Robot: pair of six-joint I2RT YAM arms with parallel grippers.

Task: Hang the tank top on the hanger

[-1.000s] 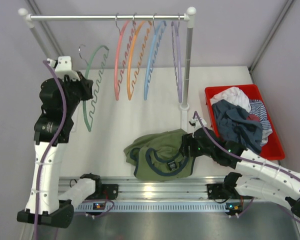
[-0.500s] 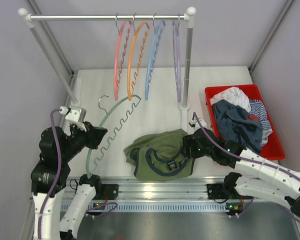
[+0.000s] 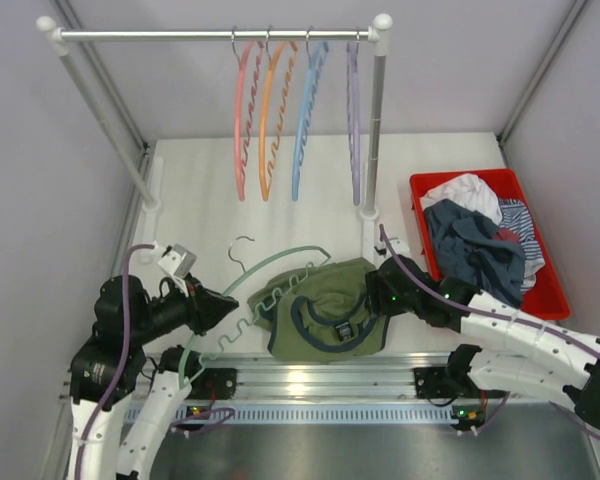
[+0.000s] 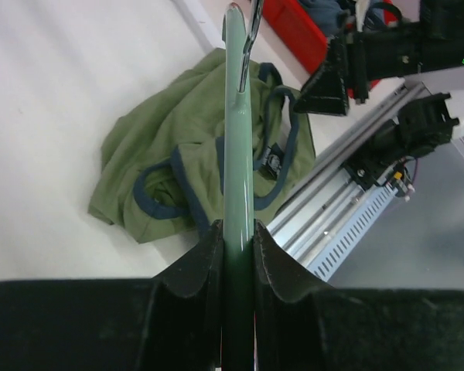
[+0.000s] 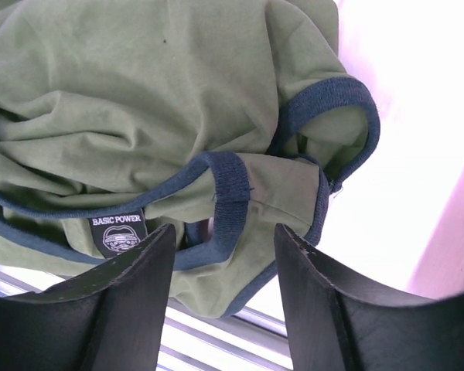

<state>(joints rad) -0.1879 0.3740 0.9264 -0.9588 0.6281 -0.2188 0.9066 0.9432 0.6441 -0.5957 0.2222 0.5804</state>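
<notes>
The olive-green tank top [image 3: 320,305] with navy trim lies crumpled on the table near the front rail. It also shows in the left wrist view [image 4: 178,147] and the right wrist view [image 5: 139,100]. My left gripper [image 3: 223,312] is shut on the green hanger [image 3: 275,268] near the hook; its curved arm reaches over the shirt's left part and its metal hook points away. In the left wrist view the hanger [image 4: 237,124] runs straight out between my fingers. My right gripper [image 3: 372,296] is open just above the shirt's right shoulder strap [image 5: 230,197], which lies between the fingers.
A rail [image 3: 220,35] at the back carries pink, orange, blue and purple hangers. A red bin [image 3: 540,275] with other clothes stands at the right. The metal front rail [image 3: 310,375] runs just below the shirt.
My left arm has swung down and right, bringing the green hanger from beside the rack down onto the left part of the tank top. My right gripper has barely moved.
</notes>
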